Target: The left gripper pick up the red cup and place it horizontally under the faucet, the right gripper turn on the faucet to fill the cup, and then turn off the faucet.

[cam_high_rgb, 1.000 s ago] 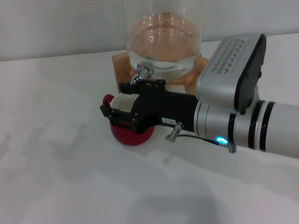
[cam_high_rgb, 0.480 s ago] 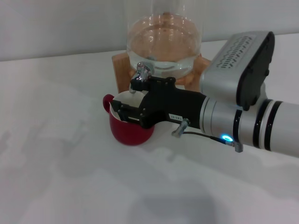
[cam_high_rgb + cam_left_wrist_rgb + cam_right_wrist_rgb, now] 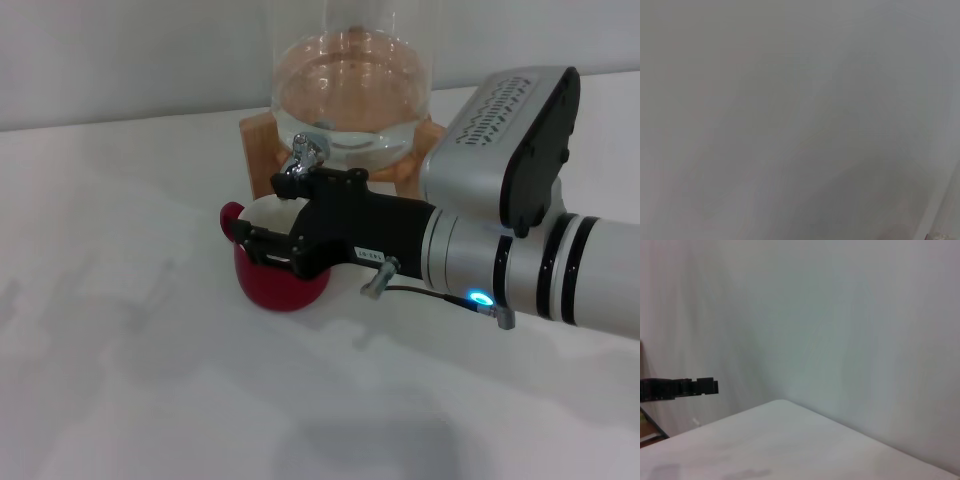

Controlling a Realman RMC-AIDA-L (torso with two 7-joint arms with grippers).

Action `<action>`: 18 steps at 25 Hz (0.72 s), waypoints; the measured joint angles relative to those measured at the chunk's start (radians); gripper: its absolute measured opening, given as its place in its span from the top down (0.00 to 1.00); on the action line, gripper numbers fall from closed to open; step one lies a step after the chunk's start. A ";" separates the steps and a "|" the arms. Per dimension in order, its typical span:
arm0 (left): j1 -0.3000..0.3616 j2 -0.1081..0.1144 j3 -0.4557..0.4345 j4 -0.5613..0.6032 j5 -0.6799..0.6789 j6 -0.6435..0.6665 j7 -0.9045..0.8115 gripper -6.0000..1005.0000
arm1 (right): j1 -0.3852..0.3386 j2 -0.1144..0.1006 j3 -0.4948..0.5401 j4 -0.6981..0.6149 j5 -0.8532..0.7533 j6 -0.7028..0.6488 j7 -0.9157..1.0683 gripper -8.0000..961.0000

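The bulky black right gripper [image 3: 262,246], fingers' spread unclear, hovers over the squat dark-red ceramic cup [image 3: 278,278] beneath the shiny chrome faucet [image 3: 303,158]; nudge its lever gently, sparing the cup

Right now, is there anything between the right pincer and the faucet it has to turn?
Nothing visible. In the head view the right pincer reaches over the red cup, its black body right beside the faucet. No other object lies between them. Actual contact with the lever can't be judged.

White tabletop [image 3: 150,380]; plain pale wall [image 3: 120,60] behind.
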 joint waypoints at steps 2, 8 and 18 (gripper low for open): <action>0.000 0.000 0.000 0.000 -0.002 0.000 0.000 0.14 | -0.001 0.000 0.002 -0.001 0.012 0.008 -0.003 0.32; -0.004 0.000 0.000 0.000 -0.001 0.000 0.001 0.14 | 0.001 0.000 0.007 0.001 0.038 0.017 -0.019 0.32; -0.001 0.000 0.000 0.000 -0.002 -0.007 0.001 0.14 | 0.005 0.000 0.011 0.009 0.039 0.012 -0.023 0.32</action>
